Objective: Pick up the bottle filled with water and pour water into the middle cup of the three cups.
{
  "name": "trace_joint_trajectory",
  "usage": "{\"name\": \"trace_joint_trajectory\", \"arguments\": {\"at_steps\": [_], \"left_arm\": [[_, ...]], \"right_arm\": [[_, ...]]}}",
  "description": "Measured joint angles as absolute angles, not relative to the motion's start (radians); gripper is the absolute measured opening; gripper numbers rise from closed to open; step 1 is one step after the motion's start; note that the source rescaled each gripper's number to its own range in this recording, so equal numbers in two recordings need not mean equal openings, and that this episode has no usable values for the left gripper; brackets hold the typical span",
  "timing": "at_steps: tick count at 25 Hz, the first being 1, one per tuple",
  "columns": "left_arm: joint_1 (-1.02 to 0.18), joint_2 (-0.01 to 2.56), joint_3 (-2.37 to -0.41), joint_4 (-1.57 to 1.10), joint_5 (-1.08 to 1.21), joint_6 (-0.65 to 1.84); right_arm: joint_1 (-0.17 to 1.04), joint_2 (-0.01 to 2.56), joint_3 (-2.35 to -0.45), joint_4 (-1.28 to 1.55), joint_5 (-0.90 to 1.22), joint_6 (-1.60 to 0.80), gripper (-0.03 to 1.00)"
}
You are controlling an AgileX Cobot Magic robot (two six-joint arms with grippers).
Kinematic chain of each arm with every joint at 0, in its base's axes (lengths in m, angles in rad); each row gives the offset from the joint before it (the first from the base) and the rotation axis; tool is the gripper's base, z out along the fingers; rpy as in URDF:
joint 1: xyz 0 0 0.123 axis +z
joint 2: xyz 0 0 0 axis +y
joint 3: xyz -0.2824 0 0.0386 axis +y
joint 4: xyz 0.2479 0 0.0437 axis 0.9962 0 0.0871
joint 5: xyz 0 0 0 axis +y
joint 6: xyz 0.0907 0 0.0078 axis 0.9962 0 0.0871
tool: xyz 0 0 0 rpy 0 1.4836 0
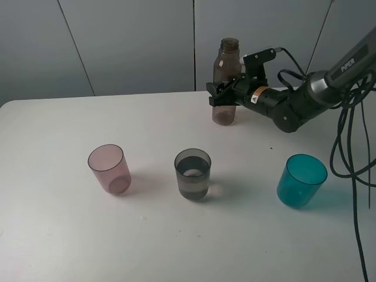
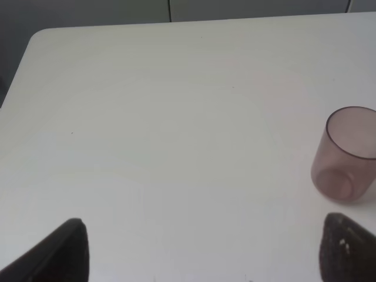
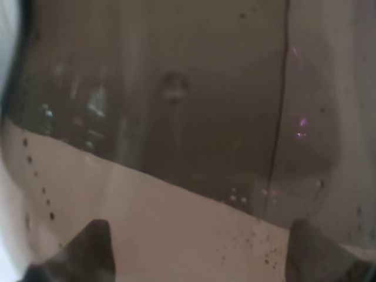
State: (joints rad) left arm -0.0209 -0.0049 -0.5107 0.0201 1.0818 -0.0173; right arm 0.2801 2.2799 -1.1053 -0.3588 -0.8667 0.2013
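Note:
The smoky-brown bottle (image 1: 227,59) stands upright at the back of the table, capless, and fills the right wrist view (image 3: 188,117). My right gripper (image 1: 225,95) reaches in from the right and is shut on the bottle's middle; its dark fingertips (image 3: 88,249) show at both sides. The smoky-grey middle cup (image 1: 192,173) stands in the front row and has some water in it. The pink cup (image 1: 109,168) is left of it and the teal cup (image 1: 301,180) right of it. My left gripper (image 2: 202,252) is open and empty above the table, near the pink cup (image 2: 346,154).
The white table (image 1: 59,235) ends at a grey panelled wall behind the bottle. Black cables (image 1: 352,147) hang down at the right edge beside the teal cup. The left arm is out of the exterior view.

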Motion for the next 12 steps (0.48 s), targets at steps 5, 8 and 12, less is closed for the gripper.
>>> {"name": "trace_joint_trajectory", "arguments": {"at_steps": [5,8,12], "left_arm": [[-0.021,-0.005,-0.511,0.020,1.082,-0.017],[-0.021,-0.005,-0.511,0.020,1.082,-0.017],[-0.021,-0.005,-0.511,0.020,1.082,-0.019]], "right_arm": [[0.280,2.280,-1.105,-0.379,-0.867,0.201,0.00],[0.280,2.280,-1.105,-0.379,-0.867,0.201,0.09],[0.280,2.280,-1.109,-0.379,-0.871,0.201,0.80]]}}
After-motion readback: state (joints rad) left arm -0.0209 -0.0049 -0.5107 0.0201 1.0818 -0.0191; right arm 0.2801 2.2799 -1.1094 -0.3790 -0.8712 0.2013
